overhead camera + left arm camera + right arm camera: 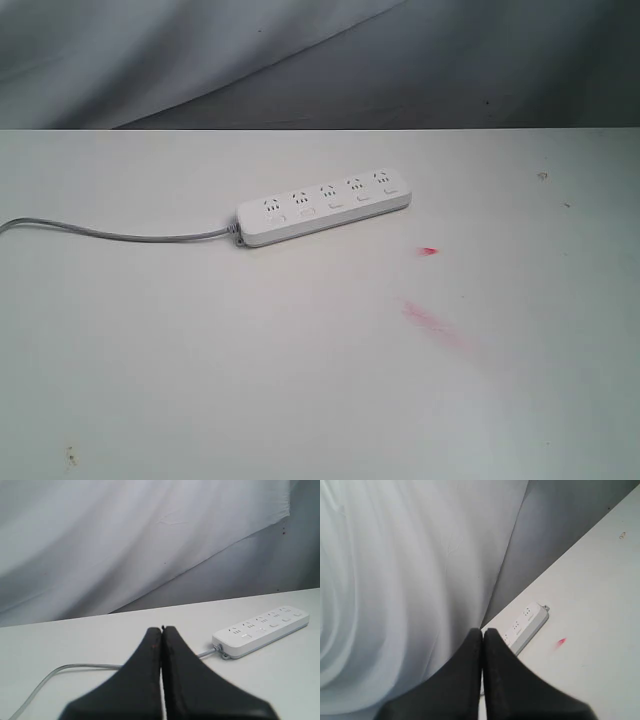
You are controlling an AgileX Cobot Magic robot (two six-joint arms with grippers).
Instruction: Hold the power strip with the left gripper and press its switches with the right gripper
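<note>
Strip [325, 207] flat on table [300, 400], cord [120, 234] running left | we see left gripper [161, 630] with fingers pressed together, well short of it | right gripper [482, 631] likewise closed (red smears [432, 322] lie near strip)

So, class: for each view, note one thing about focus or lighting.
Exterior view: soft, even light; the power strip is sharp, barely shadowed. Left wrist view: the left tool looms close and blurred. Right wrist view: the right tool is blurred too, the frame tilted.
</note>
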